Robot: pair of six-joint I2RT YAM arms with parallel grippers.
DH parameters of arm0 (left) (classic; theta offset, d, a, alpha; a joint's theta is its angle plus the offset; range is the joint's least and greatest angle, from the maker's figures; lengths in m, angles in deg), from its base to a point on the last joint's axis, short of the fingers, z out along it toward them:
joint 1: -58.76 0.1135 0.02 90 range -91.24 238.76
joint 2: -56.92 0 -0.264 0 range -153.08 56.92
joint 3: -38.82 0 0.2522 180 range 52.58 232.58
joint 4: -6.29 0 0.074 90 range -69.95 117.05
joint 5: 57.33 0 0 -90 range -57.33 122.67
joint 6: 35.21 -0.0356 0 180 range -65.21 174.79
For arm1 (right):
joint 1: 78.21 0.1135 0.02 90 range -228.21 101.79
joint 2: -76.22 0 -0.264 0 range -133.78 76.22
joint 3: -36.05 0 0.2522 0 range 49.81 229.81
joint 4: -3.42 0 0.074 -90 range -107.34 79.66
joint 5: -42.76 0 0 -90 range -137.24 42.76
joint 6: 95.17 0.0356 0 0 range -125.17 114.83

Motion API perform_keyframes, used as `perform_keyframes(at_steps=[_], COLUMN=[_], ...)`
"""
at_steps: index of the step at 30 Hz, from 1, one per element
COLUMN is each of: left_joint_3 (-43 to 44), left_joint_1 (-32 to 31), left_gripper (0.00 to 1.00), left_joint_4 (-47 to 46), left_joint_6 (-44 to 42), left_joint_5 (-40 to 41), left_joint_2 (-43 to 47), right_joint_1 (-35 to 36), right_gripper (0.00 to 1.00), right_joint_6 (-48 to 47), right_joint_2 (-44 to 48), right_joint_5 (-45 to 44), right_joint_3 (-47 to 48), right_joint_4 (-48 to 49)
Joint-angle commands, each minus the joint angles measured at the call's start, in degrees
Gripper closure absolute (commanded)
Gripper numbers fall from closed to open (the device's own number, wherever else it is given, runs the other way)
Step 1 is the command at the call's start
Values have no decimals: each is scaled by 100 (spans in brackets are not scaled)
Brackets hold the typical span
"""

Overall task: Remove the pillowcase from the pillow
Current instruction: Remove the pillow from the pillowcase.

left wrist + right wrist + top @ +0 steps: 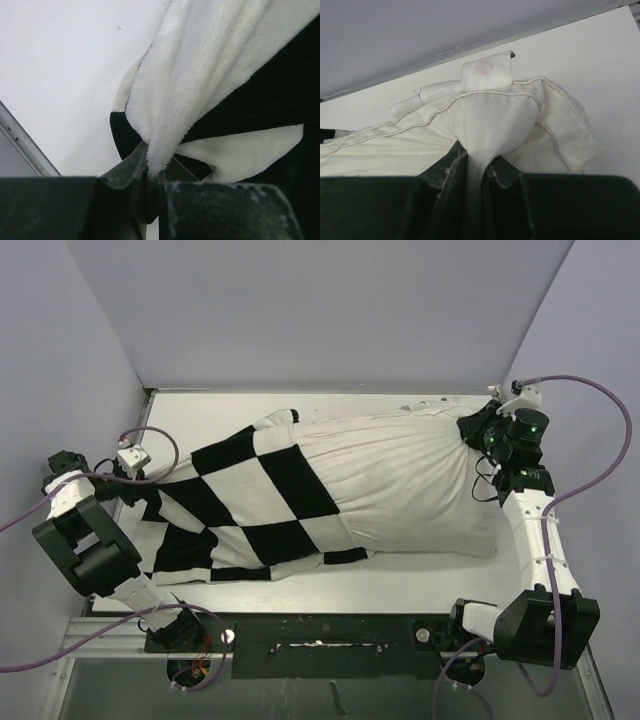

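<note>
Fuzzy, plush black-and-white pillowcase (pixel 210 65), matt wrinkled white cotton-like pillow (pixel 400 480) with stitched seams, smooth matt white table (pixel 400 580)

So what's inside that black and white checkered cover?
The white pillow. Its right part sticks out of the pillowcase; how far it reaches inside toward the left cannot be seen, because the pillowcase covers it.

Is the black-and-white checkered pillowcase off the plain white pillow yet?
Partly off: the pillowcase covers only the left part of the pillow; the rest lies bare.
</note>
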Motion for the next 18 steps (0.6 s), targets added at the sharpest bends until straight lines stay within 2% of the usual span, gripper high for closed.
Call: perform_keyframes(at_steps=[1,2,3,4,6,7,9,13,15,18], left_joint_3=[338,426,555,740,955,1044,1181,974,414,-552], left_joint_1=[690,428,169,-119,-709,-1006,-1624,-2413,-2765,-3227], left_gripper=[100,100,89,66,7,3,2,2,2,2], left_joint_4=[-2189,-2037,-1836,-1540,-909,-569,202,2478,2709,2234], left_joint_6=[574,821,1112,1385,1819,1893,1737,-488,-771,-792], left_joint_5=[2031,1999,1982,1906,1498,1294,981,531,855,1329], left_joint_2=[-73,-22,43,136,401,561,893,1471,1721,1984], right_joint_1=[-1020,-924,-738,-459,-3,94,120,67,46,90], right_gripper=[100,100,100,100,100,100,100,100,100,100], right_joint_6=[-522,-484,-510,-615,-824,-800,-661,-584,-587,-694], right_joint_2=[62,-61,-241,-420,-749,-867,-1022,-1180,-1176,-1088], right_joint_5=[-3162,-2954,-2863,-2947,-3275,-3358,-3477,-3822,-3821,-3587], right_joint_3=[496,610,810,993,1227,1276,1305,1244,1123,800], right_joint_4=[597,467,216,-125,-426,-576,-865,-1253,-1270,-989])
